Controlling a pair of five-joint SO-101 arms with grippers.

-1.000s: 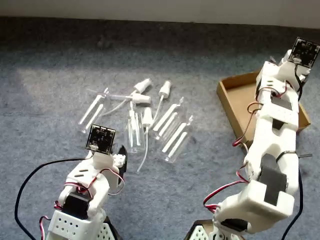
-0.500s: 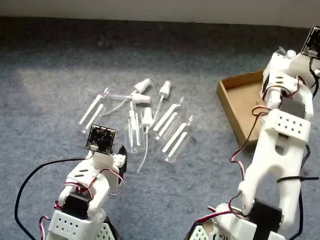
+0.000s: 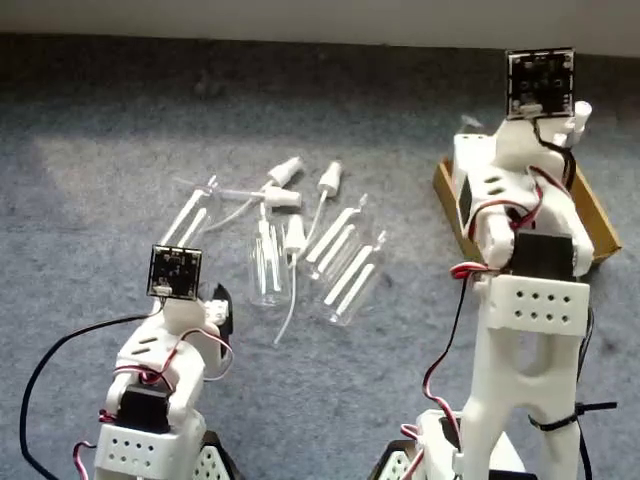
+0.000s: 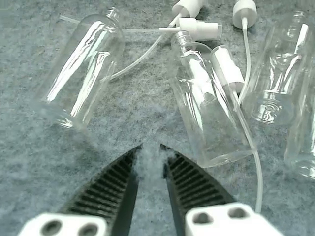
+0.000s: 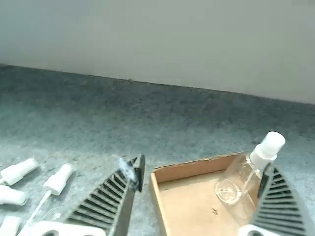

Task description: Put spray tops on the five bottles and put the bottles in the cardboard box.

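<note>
On the carpeted tabletop (image 3: 100, 200), two arms are pictured with one bottle of five apparently dealt with. The right arm (image 3: 528, 300) is raised by the right edge, and the right pincer (image 5: 203, 169) is spread wide and empty above the cardboard box (image 5: 189, 196). The left arm (image 3: 160, 370) is set at the near edge. The left pincer (image 4: 150, 149) is parted only narrowly, with nothing between its jaws, just short of the base of the nearest bottle (image 4: 209, 108).

Picking up that bottle is judged to be the step in hand. It would be done well if the jaws were widened first, then closed gently across the body near the base, since the thin clear wall can be expected to slip or dent. The neck should be kept free and turned towards the other arm.

One capped bottle (image 5: 238, 184) is seen standing on the floor of the box, the only item made out inside. Four uncapped bottles (image 3: 355, 275) lie at the middle of the tabletop, the nearest bottle among them. Four loose spray tops (image 3: 283, 198) are scattered among them and towards the far edge. Each long dip tube (image 3: 288, 300) would best be threaded into the neck before its top is pressed down.
</note>
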